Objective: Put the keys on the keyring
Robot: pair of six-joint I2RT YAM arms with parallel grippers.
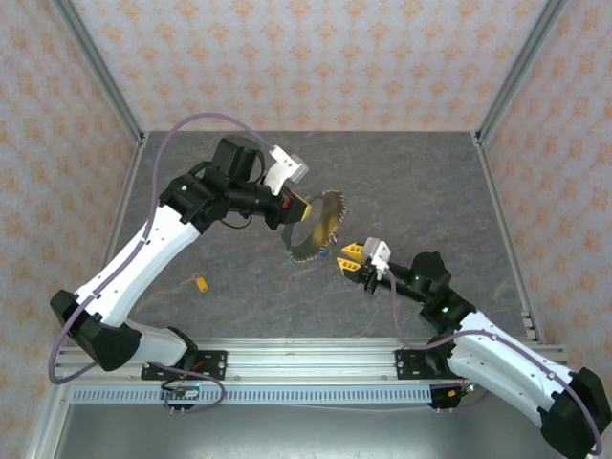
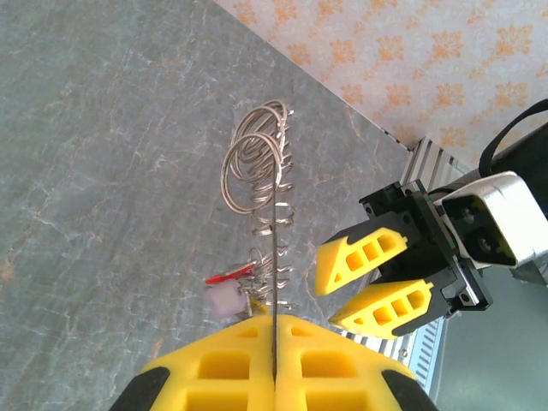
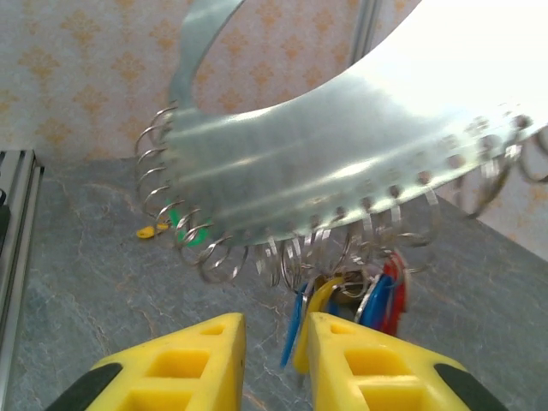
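Keyring (image 1: 320, 225): edge-on above bench (image 1: 430, 191), clenched in left pincer (image 2: 274, 330). Right pincer (image 3: 274, 332): parted, just under hanging keys (image 3: 342, 304); its wrist view shows their coloured heads. Top view adds yellow key (image 1: 199, 283) lying well apart.

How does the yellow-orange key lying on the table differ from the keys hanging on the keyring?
The yellow-orange key lies on the table; the hanging keys dangle bunched from wire loops on the keyring, by the right gripper. Its head is yellow-orange; theirs show blue, yellow and red. All are far smaller than that gripper.
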